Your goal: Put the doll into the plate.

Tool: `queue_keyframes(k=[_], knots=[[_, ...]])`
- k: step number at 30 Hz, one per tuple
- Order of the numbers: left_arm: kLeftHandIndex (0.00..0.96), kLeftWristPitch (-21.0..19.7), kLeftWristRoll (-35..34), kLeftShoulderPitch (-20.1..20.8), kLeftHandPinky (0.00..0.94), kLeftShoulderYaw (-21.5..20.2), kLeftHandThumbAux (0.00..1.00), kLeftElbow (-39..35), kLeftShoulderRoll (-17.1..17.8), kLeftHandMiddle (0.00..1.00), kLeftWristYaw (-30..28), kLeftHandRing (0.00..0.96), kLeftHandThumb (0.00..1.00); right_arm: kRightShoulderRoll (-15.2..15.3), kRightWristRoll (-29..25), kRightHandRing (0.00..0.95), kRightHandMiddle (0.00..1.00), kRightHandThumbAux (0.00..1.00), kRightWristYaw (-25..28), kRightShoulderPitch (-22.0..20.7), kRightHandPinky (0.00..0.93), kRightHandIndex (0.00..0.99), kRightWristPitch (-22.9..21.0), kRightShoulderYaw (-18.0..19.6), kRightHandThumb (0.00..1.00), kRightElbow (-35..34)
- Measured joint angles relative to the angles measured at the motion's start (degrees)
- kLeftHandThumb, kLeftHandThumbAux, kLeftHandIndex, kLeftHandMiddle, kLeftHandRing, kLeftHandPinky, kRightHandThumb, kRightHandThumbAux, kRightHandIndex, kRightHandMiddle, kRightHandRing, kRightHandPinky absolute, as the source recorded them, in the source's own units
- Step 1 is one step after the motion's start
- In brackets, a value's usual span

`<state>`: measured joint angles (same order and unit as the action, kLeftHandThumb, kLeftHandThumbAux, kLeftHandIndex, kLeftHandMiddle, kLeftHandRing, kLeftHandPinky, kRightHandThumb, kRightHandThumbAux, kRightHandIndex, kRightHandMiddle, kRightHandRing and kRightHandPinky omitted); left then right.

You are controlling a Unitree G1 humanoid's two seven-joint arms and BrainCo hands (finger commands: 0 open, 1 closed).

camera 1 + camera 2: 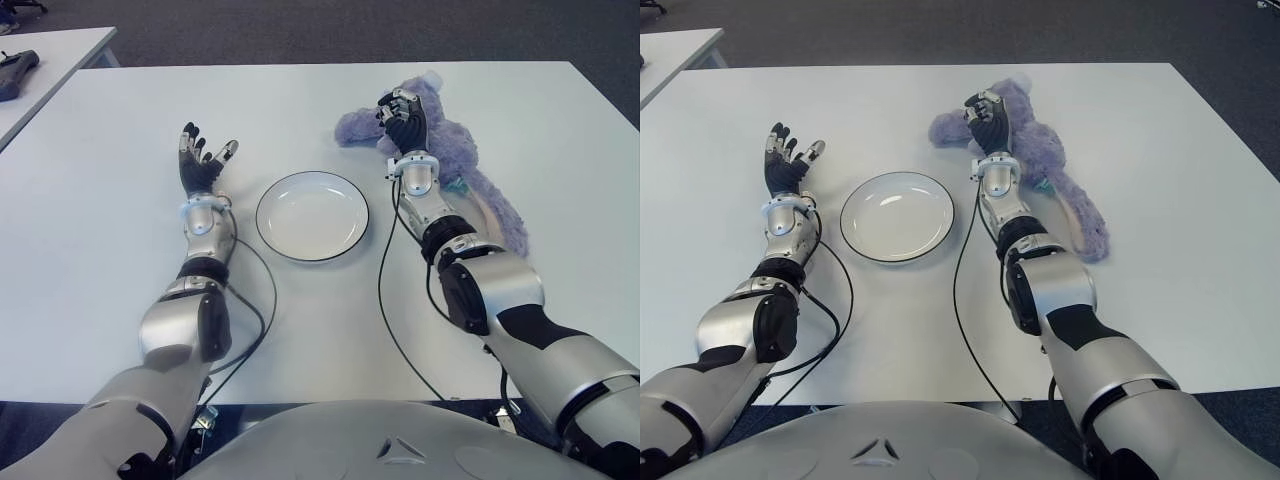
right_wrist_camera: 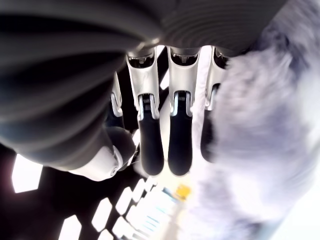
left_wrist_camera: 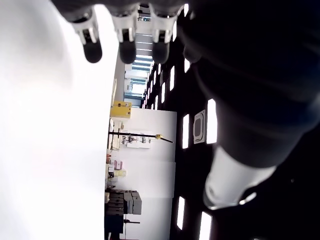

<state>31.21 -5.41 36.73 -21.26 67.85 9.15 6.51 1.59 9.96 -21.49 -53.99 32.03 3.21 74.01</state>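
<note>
the left hand (image 1: 203, 160) shows over the white surface (image 1: 100, 250), left of the plate, palm inward with its fingers spread wide and nothing in it. a black cable (image 1: 262, 300) loops on the surface beside that forearm. the plate (image 1: 312, 216), white with a dark rim, sits empty in the middle between the two arms. just right of it a second black cable (image 1: 385, 300) runs along the right forearm. the right hand (image 1: 402, 122) is on the purple plush doll (image 1: 470, 170), which lies on the surface right of the plate and apart from it, stretching under and past the wrist. in the right wrist view the fingers (image 2: 150, 145) are straight beside the fur, not closed round it.
</note>
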Motion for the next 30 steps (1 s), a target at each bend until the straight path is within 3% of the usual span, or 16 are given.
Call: queue_keyframes(k=[10,22,30], knots=[[0.052,0.0,-0.1,0.01,0.047,-0.09,0.815,-0.08,-0.01,0.055,0.0,0.032,0.044,-2.69,-4.26,0.864,0.837,0.713,5.53,1.24,0.839,0.438,5.36,4.67,0.702,-0.06],[0.046,0.0,-0.07,0.0,0.033,-0.08,0.79,-0.08,0.03,0.048,0.0,0.023,0.043,-2.42,-6.26,0.866,0.841,0.713,12.93,2.0,0.838,0.439,10.1,7.68,0.703,-0.06],[0.046,0.0,-0.06,0.0,0.037,-0.04,0.78,-0.08,0.03,0.048,0.0,0.023,0.055,-1.98,-5.97,0.863,0.839,0.713,14.87,1.99,0.837,0.44,12.25,8.16,0.704,-0.08]])
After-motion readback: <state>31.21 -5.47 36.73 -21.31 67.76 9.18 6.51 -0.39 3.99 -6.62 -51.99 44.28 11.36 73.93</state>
